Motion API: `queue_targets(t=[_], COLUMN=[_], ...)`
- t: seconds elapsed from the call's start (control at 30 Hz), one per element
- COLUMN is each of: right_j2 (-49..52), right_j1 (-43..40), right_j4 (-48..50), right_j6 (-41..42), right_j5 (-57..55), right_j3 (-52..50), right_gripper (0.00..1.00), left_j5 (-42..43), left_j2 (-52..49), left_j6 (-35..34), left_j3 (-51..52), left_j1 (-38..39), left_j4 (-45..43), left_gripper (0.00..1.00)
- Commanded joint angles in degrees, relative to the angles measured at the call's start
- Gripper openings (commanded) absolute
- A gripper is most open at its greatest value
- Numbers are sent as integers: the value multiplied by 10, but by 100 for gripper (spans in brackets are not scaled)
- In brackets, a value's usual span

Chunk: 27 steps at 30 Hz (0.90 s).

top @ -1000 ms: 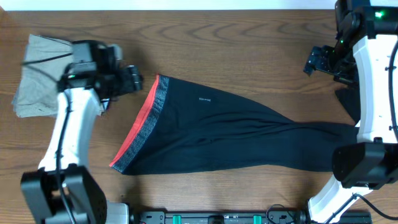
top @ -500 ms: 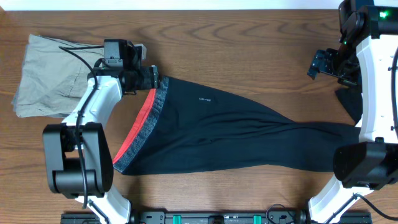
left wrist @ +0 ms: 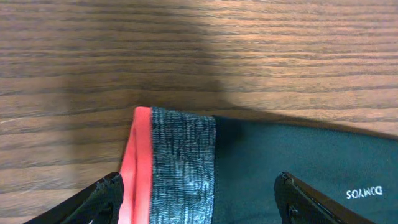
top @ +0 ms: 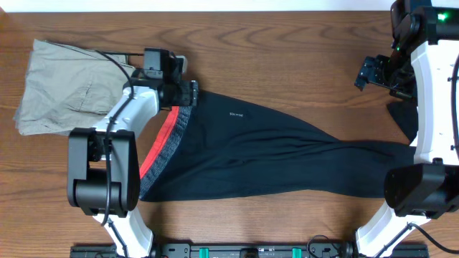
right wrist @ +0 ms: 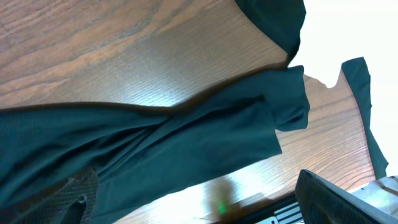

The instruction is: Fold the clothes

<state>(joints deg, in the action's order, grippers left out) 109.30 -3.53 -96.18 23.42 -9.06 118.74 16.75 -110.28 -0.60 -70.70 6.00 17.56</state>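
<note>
Along the near edge of the desk (top: 287, 222), the lower corner of the waistband (top: 166, 140) lies closest. The leggings (top: 272, 154) run flat from it, with the waist toward the left edge and the legs tapering to the right edge.

Mid-desk, at the waistband's far corner: left gripper (top: 192, 93) poised over it, jaws wide apart, nothing held. Likely step: taking that corner.
- Bite on the red-and-grey band itself (thicker, probably less slippery than the black stretch).
- Catch both layers, not just the top one.
- Lift low and carry toward the legs, so the fabric does not stretch and spring back.

Far right corner: right gripper (top: 369, 72) fully spread, empty, over bare wood, apart from the leggings. Far left corner: khaki trousers (top: 61, 86), not for folding.

Views:
- Left wrist shows its fingers (left wrist: 109, 193) either side of the band's corner. The overhead cannot show that alignment.
- Right wrist shows the leg ends (right wrist: 273, 118) twisted and overlapping by the right edge, where the overhead has the arm in the way.
- Only the overhead gives the whole garment.
</note>
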Motion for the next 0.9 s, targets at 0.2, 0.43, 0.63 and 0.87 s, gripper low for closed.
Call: queue_targets(t=[0.2, 0.43, 0.63, 0.87], right_j2=[1, 1, 1, 1], right_j1=[-5, -5, -5, -5], right_j4=[4, 30, 69, 80], right_j6=[-7, -8, -7, -8], right_j5=[-9, 3, 10, 25], right_j3=[-5, -48, -97, -119], right_gripper=[99, 99, 99, 99], left_j5=[-34, -33, -33, -33], left_j2=[-11, -11, -13, -50], left_j6=[-1, -1, -10, -12], left_j3=[1, 11, 12, 13], left_j1=[9, 11, 11, 17], left_j4=[-6, 3, 3, 3], left_gripper=[79, 79, 79, 79])
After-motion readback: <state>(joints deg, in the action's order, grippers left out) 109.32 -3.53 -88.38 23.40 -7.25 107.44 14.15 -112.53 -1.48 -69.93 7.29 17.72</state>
